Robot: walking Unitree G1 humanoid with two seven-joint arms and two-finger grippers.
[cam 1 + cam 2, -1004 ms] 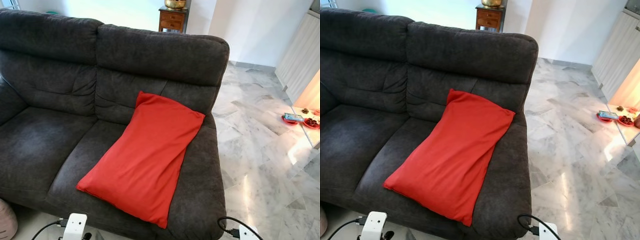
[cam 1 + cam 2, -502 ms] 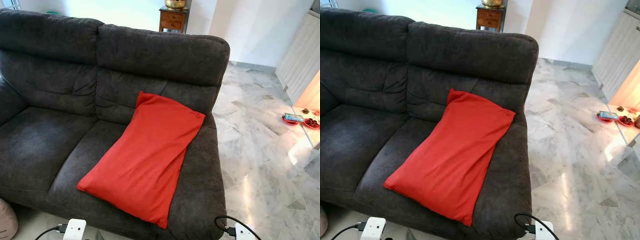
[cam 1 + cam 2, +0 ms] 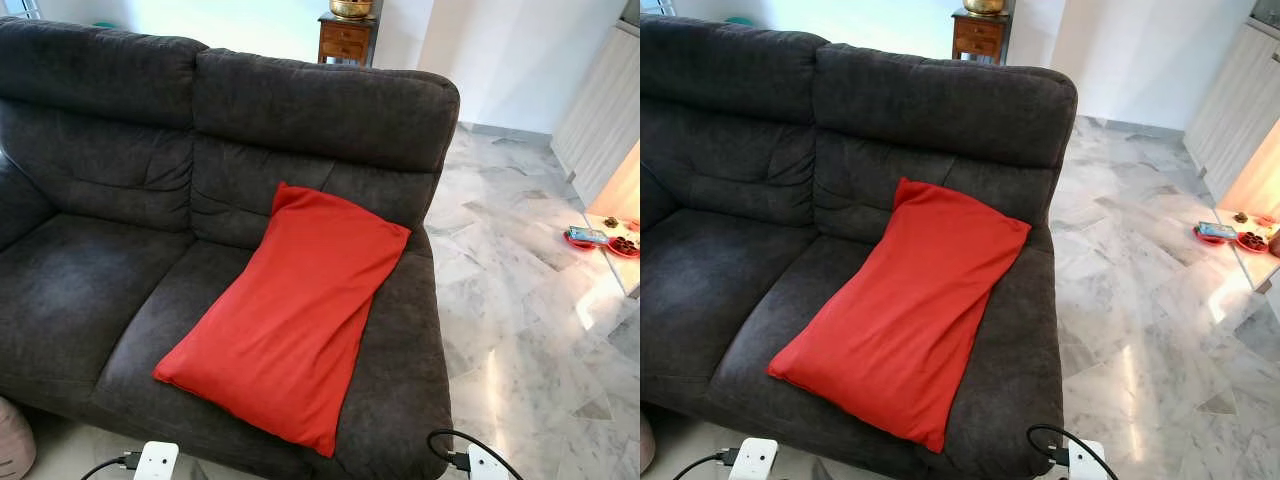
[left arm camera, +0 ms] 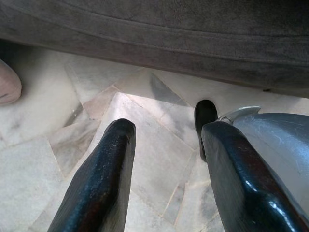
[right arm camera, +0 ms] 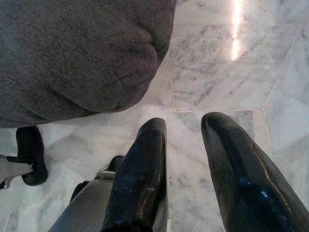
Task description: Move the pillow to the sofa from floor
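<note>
From the left eye view, the red pillow lies on the right-hand seat of the dark grey sofa, its upper end propped against the backrest and its lower corner close to the front edge of the cushion. It rests exactly where it lay a second ago; nothing touches it. What has changed is at the bottom of the frame: the white wrist housings of both arms have shifted slightly and still show plainly, so the arms are moving a little at about the same height. Marble floor stretches off to the right, with a small wooden cabinet behind the sofa.

The right eye view gives the same scene, with the pillow spread flat and free on the seat.

In the left wrist view, the left gripper points down at the marble tiles just in front of the sofa's lower edge, its two black fingers set apart with nothing between them. A pinkish rounded object sits on the floor off to one side.

In the right wrist view, the right gripper hangs over the tiles beside the sofa's front corner, fingers likewise parted and empty.

Judged from this, the pillow is already delivered and released, and the slight shift of the arms looks like the closing gesture of the task.
</note>
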